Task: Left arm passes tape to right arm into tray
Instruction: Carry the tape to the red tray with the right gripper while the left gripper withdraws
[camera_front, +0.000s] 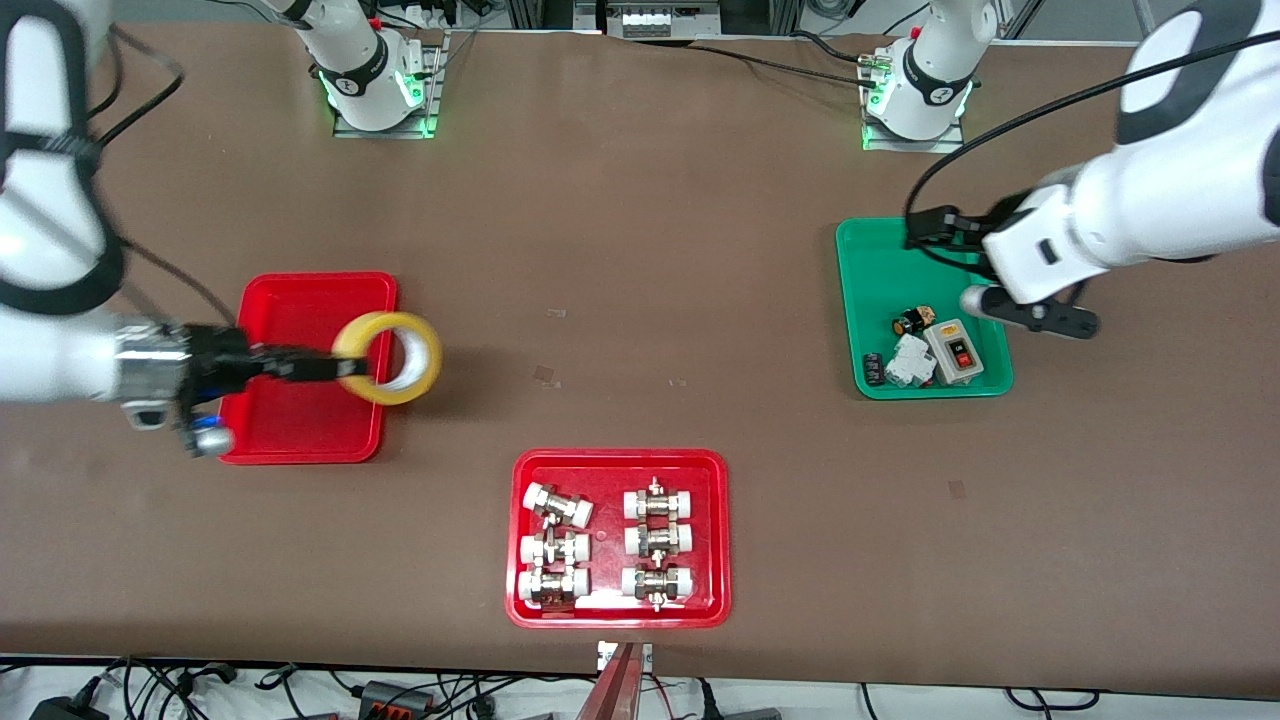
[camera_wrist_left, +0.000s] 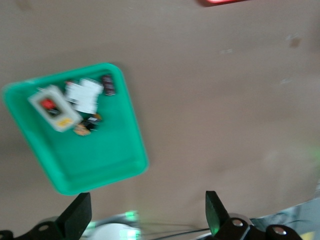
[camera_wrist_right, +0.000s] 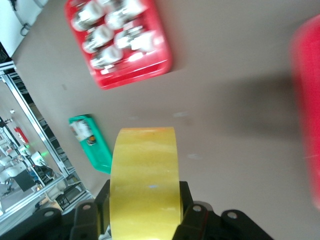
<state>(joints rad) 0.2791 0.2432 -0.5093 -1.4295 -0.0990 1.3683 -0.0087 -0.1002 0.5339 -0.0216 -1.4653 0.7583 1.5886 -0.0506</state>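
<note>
The yellow tape (camera_front: 425, 360) is held roughly flat in my right gripper (camera_front: 352, 368), which is shut on the roll's wall. It hangs over the plain red tray's (camera_front: 300, 300) edge, on the side toward the table's middle. In the right wrist view the tape (camera_wrist_right: 145, 170) fills the space between the right gripper's fingers (camera_wrist_right: 197, 212), and the red tray (camera_wrist_right: 307, 115) is a blur at the edge. My left gripper (camera_front: 1045, 318) is open and empty over the green tray (camera_front: 860, 300). Its fingers (camera_wrist_left: 75, 217) stand wide apart in the left wrist view.
The green tray (camera_wrist_left: 100, 160) holds a grey switch box (camera_front: 955, 352) and small parts. A red tray with metal pipe fittings (camera_front: 520, 600) lies near the front edge of the table. Two small white green-lit bases (camera_front: 375, 80) stand along the robots' edge.
</note>
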